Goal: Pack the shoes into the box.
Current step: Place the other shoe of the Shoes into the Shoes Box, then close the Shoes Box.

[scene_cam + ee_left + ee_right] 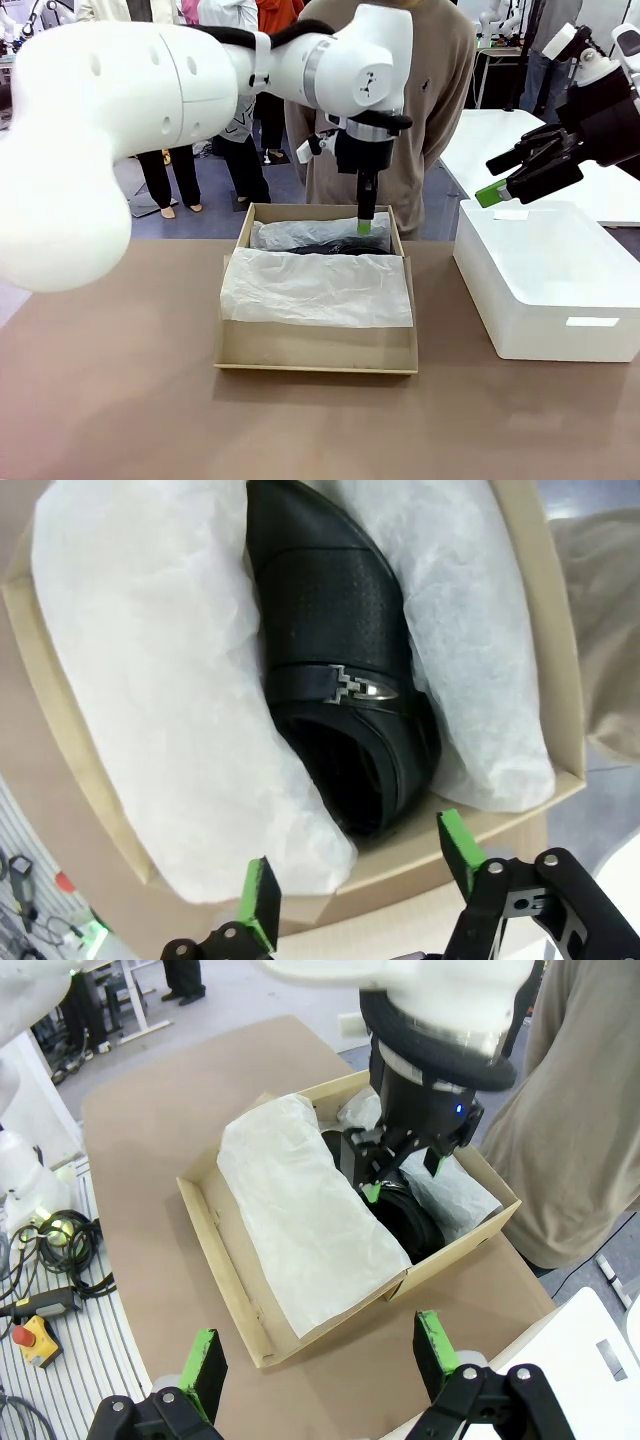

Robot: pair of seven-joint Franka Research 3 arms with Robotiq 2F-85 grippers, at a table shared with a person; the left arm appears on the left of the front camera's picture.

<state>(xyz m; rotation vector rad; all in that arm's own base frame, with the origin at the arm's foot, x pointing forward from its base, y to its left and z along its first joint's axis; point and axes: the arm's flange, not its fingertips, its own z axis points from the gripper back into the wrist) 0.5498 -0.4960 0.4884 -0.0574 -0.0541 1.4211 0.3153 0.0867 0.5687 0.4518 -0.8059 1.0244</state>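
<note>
The left gripper hangs just above the heel end of a black shoe, its fingers spread wide and empty. The shoe lies in the cardboard box between folds of tissue paper, with its length running away from the fingers and its toe farthest off. The right gripper is wide and empty too, well off to the side by the white box, so the left arm is the nearer.

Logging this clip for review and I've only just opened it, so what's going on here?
The left gripper hangs open at the cardboard box, close above a black buckled shoe that lies nested in white tissue paper. The right gripper is open too, holding nothing, off to the side near the white box. A person stands at the table's far side.
</note>
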